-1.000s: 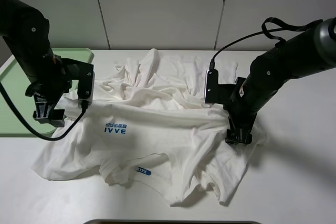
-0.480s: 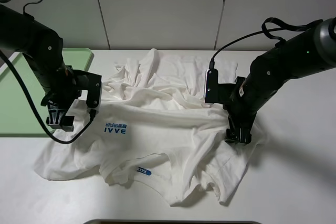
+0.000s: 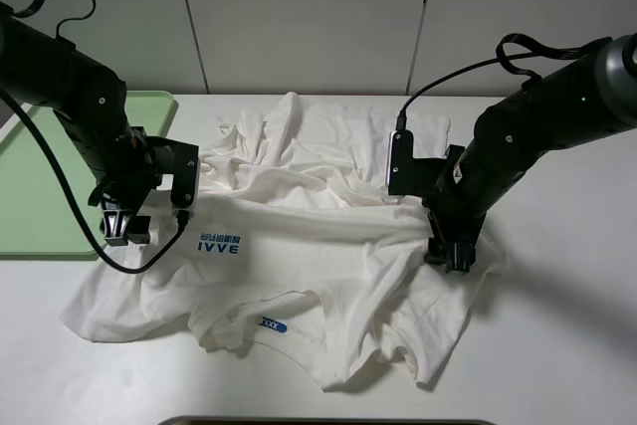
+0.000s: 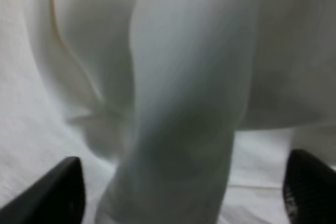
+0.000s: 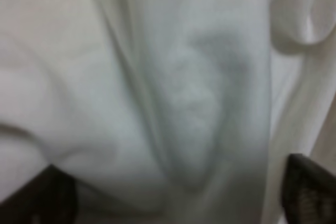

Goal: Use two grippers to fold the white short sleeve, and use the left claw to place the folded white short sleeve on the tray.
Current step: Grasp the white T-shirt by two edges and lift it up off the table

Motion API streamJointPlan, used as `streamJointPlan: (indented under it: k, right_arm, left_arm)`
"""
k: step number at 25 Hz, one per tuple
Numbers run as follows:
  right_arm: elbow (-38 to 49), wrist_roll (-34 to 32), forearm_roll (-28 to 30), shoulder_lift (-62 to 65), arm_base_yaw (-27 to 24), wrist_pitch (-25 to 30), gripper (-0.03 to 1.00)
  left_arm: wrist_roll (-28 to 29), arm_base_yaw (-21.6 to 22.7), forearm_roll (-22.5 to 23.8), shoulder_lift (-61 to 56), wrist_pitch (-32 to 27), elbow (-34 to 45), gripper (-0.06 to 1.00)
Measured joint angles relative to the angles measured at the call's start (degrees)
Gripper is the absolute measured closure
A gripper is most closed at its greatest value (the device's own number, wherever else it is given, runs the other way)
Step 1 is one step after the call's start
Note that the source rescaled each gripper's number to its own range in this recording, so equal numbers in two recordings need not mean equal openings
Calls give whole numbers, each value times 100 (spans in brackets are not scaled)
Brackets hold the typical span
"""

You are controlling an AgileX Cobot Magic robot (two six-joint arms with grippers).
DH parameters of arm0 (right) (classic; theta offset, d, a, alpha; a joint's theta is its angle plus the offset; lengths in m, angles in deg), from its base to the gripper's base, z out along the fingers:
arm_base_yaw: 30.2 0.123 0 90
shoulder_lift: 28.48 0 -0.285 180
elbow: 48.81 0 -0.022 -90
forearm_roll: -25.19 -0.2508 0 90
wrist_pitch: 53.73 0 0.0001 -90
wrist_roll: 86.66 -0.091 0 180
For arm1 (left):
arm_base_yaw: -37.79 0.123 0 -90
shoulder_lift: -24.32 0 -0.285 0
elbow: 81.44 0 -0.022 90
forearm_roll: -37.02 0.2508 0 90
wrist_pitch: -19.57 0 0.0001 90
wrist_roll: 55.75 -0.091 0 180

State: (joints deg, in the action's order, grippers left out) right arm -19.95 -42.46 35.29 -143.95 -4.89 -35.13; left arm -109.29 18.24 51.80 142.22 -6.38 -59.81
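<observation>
The white short sleeve point(image 3: 318, 236) lies crumpled and spread on the table, its blue print point(image 3: 219, 244) toward the left and its blue neck label point(image 3: 271, 325) near the front. My left gripper point(image 3: 124, 229) is down on the shirt's left edge, just right of the pale green tray point(image 3: 30, 211). In the left wrist view the left gripper point(image 4: 181, 192) is open, its fingertips point(image 4: 52, 192) wide apart astride a raised fold. My right gripper point(image 3: 450, 254) presses on the shirt's right side. The right wrist view shows the right gripper point(image 5: 176, 198) open around a ridge of cloth.
The white table point(image 3: 557, 345) extends bare to the right and front of the shirt. A dark edge point(image 3: 328, 421) shows at the bottom of the exterior view. Black cables point(image 3: 139, 261) trail from the left arm over the shirt's left part.
My left gripper has moved right from the tray's edge onto the shirt's left side. The right arm has stayed nearly where it was.
</observation>
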Motion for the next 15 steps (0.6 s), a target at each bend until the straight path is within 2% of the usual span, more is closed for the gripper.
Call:
streamJointPlan:
  k: [3, 4, 6, 7, 8, 10, 11, 13, 14, 15]
  right_arm:
    - [0, 0, 0, 0, 0, 0, 29]
    - [0, 0, 0, 0, 0, 0, 29]
    - [0, -15, 0, 0, 0, 0, 46]
    - [0, -40, 0, 0, 0, 0, 56]
    - [0, -67, 0, 0, 0, 6, 69]
    - [0, -72, 0, 0, 0, 32, 83]
    - [0, -72, 0, 0, 0, 32, 83]
    - [0, -85, 0, 0, 0, 90, 97]
    - [0, -93, 0, 0, 0, 125, 97]
    - [0, -93, 0, 0, 0, 151, 97]
  left_arm:
    - [0, 0, 0, 18, -1, 0, 22]
    - [0, 0, 0, 25, -1, 0, 24]
    - [0, 0, 0, 29, -1, 0, 34]
    - [0, 0, 0, 29, -1, 0, 45]
    - [0, 0, 0, 29, -1, 0, 49]
    - [6, 0, 0, 29, -1, 0, 65]
    - [6, 0, 0, 29, -1, 0, 71]
    - [6, 0, 0, 29, -1, 0, 85]
    - [6, 0, 0, 29, -1, 0, 90]
    - [6, 0, 0, 29, -1, 0, 90]
